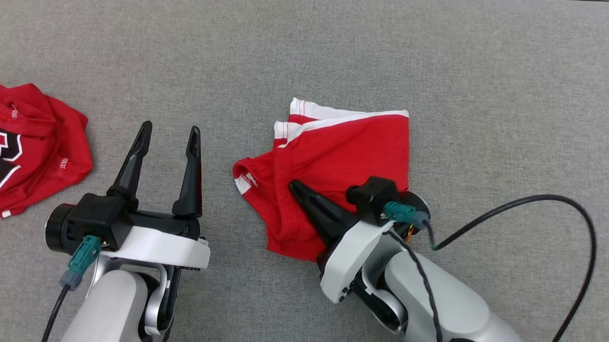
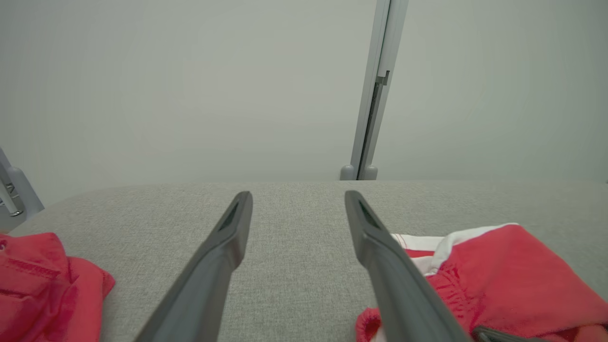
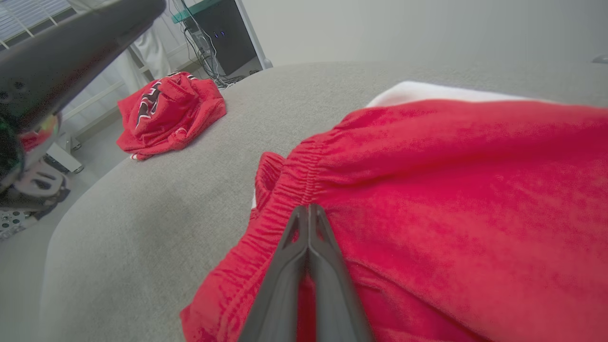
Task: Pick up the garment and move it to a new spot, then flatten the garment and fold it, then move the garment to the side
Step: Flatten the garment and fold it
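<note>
My right jaws, pressed fully together, lie low across the red shorts (image 1: 346, 152) at the middle of the grey counter (image 1: 310, 48). Their fingers (image 1: 318, 210) point up and to my left, tips at the gathered waistband. Whether any cloth is caught between them I cannot tell. The shorts lie folded, with the white-trimmed leg hems at the far edge and the waistband bunched on the side toward my left arm.

My left jaws stand wide and hold nothing, pointing away from me over bare counter. They sit between the shorts and a crumpled red jersey (image 1: 23, 148) with black-and-white lettering at the counter's left edge. Jersey and shorts lie well apart.

In the left wrist view the shorts show just beside the right-hand finger and the jersey at the lower left corner. A pale upright post (image 2: 375, 95) stands behind the counter's far edge against a plain wall (image 2: 190, 85).

In the right wrist view the closed pair lies on the red cloth just below the elastic band, with the jersey beyond, near the counter's rounded corner. A black cable (image 1: 564, 218) loops from my right wrist out over the counter to my right.
</note>
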